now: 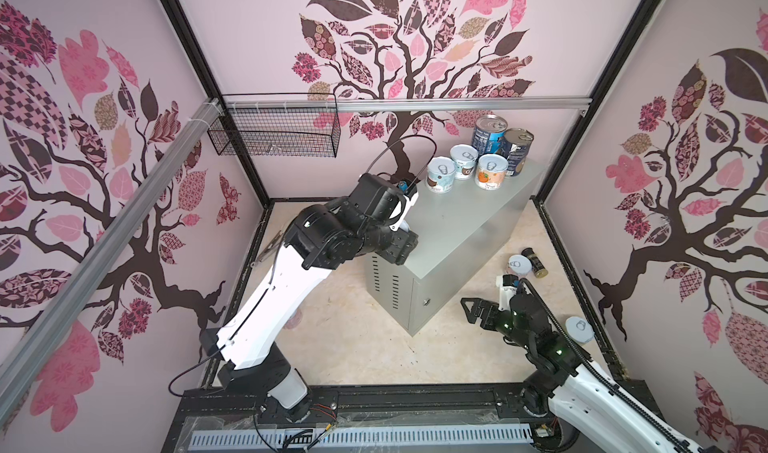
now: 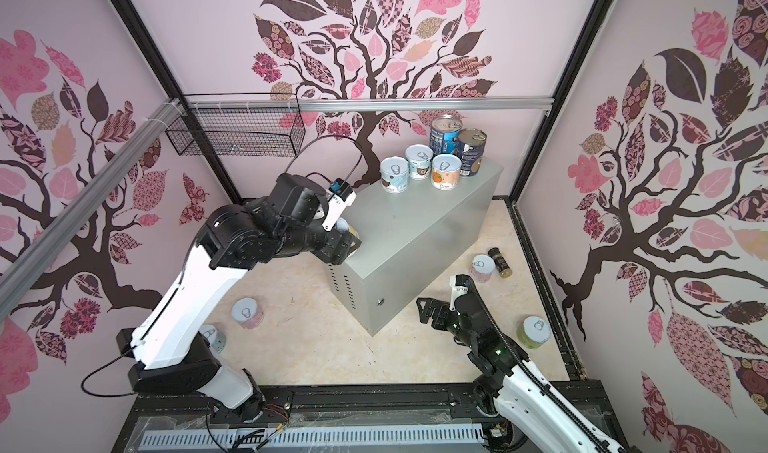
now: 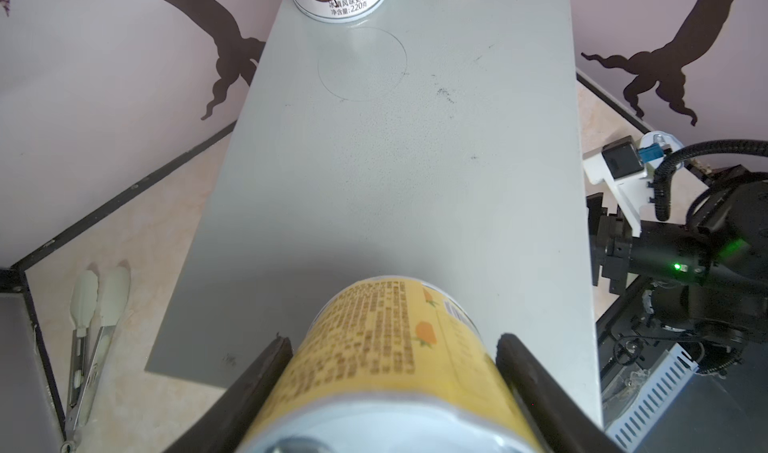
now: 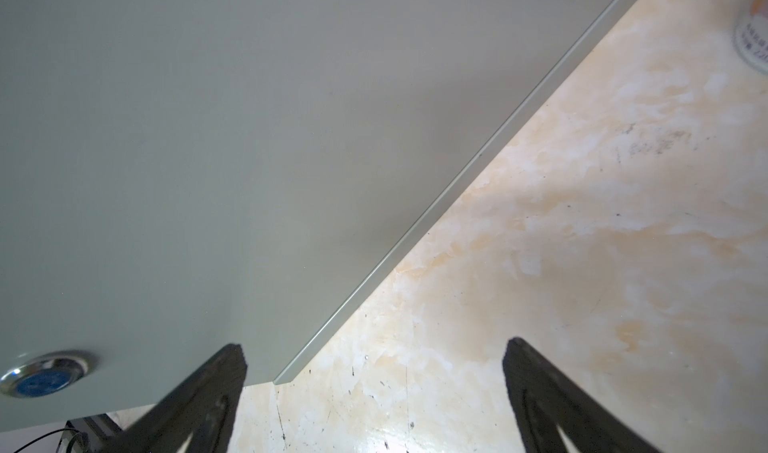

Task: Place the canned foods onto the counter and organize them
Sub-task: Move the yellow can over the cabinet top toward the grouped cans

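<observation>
While five cans stood grouped at the far end of the counter point(image 1: 457, 222), a sixth hung over its near end; task judged about half done.
Done: two tall dark-blue cans point(image 1: 488, 133) at the back, three short cans point(image 1: 464, 161) in front of them, all upright and close together. In hand: left gripper point(image 3: 394, 342) clamped on the yellow-labelled can point(image 3: 390, 372), a jaw on either side of its body, over bare counter top, not yet released. Left to do: four short cans on the floor point(image 2: 332, 347). These were a pink can point(image 2: 483, 267) just beside the spice jar point(image 2: 500, 262), a green can point(image 2: 535, 332) near the right wall, and a second pink can point(image 2: 247, 313) and a bluish can point(image 2: 214, 338) near the left arm. Idle: right gripper point(image 4: 374, 347) wide and empty, low beside the cabinet door.
</observation>
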